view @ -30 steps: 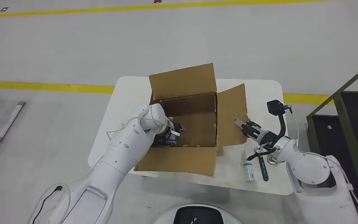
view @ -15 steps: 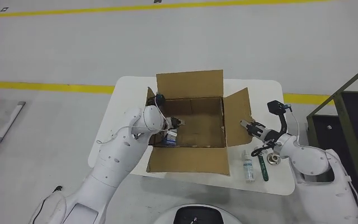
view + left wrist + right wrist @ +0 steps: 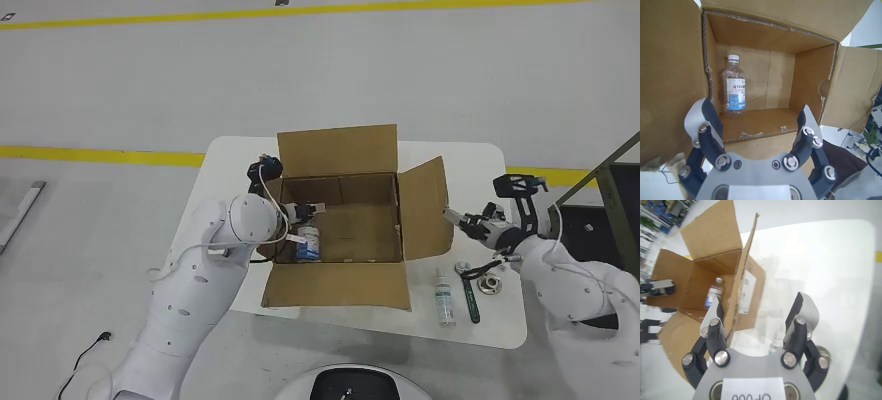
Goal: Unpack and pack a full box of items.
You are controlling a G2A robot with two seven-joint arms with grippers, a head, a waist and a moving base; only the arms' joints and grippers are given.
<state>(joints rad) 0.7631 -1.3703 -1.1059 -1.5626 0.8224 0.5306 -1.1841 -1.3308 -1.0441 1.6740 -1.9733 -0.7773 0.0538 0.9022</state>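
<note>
An open cardboard box point(image 3: 340, 285) stands mid-table. A clear bottle with a blue-and-white label point(image 3: 308, 243) lies on its floor by the left wall, also seen as the bottle point(image 3: 734, 89) and bottle point(image 3: 712, 293). My left gripper point(image 3: 318, 207) hangs open and empty above the box's left rim; its own view shows the gripper point(image 3: 755, 117) spread wide over the interior. To the right of the box's upright right flap point(image 3: 424, 205), my right gripper point(image 3: 452, 214) is open and empty. In its own view the gripper point(image 3: 761, 311) has the flap edge point(image 3: 743, 279) beside one finger.
On the white table point(image 3: 470, 165) right of the box lie a small white-capped bottle point(image 3: 443, 297), a green tool point(image 3: 470, 300) and a round metal part point(image 3: 490, 284). The small bottle point(image 3: 776, 341) sits nearer me than the right gripper. A green rack point(image 3: 600, 200) stands off the table's right.
The box has turned square to the table. My left gripper has pulled out of the box to its left rim, leaving the bottle inside. The right gripper has backed away to the right.
</note>
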